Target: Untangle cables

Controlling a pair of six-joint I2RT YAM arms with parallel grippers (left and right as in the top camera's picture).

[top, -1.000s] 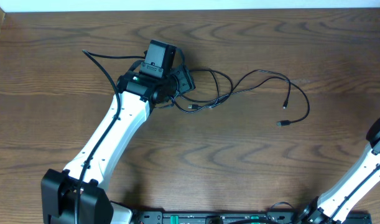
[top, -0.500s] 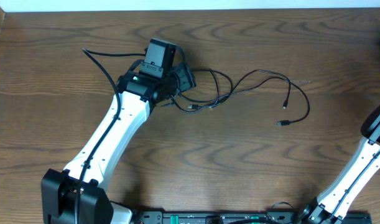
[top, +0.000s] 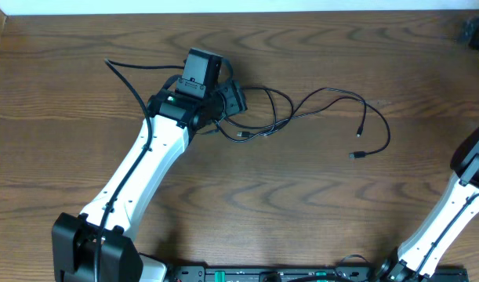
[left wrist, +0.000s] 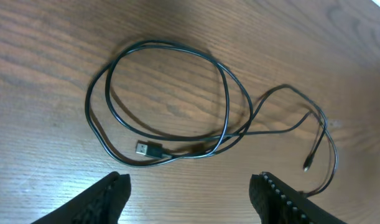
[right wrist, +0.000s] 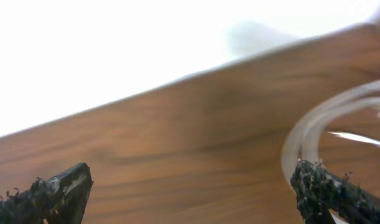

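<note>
Held the left gripper [left wrist: 191,185] spread wide above the table [left wrist: 40,68], nothing pinched. Found the black cable [left wrist: 149,149] lying in a loose loop just ahead of its fingertips, tail trailing off rightward. Had the right gripper [right wrist: 193,186] spread wide too, nothing between its fingers, well apart from the cable

We note even, diffuse light and sharp focus overhead. In the right wrist view, the upper left is overexposed white and the bench [right wrist: 177,149] is blurred.
</note>
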